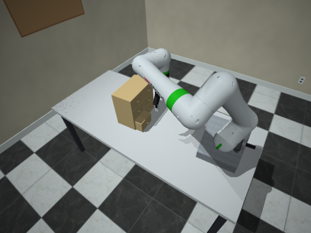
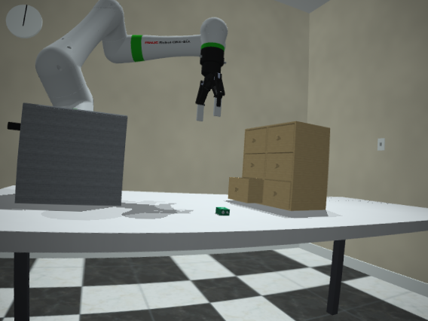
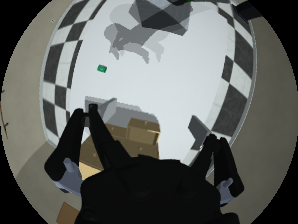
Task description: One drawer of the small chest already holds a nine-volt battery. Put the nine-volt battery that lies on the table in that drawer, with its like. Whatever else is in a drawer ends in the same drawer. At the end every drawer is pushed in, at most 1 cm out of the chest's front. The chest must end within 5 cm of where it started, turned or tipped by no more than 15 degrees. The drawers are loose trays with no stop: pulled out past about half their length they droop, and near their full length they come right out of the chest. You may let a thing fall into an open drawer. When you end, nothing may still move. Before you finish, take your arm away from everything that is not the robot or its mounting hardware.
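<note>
A small wooden chest point(image 2: 286, 166) with six drawers stands on the white table; it also shows in the top view point(image 1: 132, 102). Its bottom left drawer point(image 2: 245, 189) is pulled partly out; the other drawers sit flush. The drawer also shows in the wrist view point(image 3: 143, 132). A green nine-volt battery point(image 2: 223, 211) lies on the table in front of the chest, apart from it, and shows small in the wrist view point(image 3: 101, 68). My gripper point(image 2: 209, 112) hangs open and empty high above the table, left of the chest. What lies in the open drawer is hidden.
The arm's grey base block point(image 2: 69, 156) stands on the table at the left. The arm's links point(image 1: 191, 104) reach across the table to the chest. The table edge is near the battery on the camera side.
</note>
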Available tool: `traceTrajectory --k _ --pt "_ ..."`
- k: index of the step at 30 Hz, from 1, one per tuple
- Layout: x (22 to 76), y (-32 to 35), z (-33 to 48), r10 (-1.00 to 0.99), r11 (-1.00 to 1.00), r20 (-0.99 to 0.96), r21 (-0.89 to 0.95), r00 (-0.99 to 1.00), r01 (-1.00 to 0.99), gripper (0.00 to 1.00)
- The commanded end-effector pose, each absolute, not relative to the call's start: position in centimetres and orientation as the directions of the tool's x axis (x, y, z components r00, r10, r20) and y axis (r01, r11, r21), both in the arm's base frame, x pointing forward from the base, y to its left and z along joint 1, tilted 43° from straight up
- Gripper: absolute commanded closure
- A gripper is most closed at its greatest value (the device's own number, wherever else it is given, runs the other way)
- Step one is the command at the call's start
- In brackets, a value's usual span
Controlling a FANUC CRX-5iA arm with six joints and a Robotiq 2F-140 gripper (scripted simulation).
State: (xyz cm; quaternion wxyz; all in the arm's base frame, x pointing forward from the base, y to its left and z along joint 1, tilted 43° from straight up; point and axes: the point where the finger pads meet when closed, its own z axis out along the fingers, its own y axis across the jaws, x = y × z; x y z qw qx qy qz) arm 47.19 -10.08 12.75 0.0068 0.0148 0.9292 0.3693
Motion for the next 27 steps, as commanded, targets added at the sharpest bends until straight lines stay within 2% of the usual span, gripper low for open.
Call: traceTrajectory --k 1,16,27 --pt "49.6 -10.0 12.9 0.033 0.727 -0.002 0.686 -0.999 0.022 0.00" --pt "51.3 -9.8 12.7 0.021 0.731 -0.009 0.682 -1.000 0.009 0.00" --pt "55.2 -7.3 10.0 -0.119 0.764 -0.082 0.629 -0.990 -0.144 0.00"
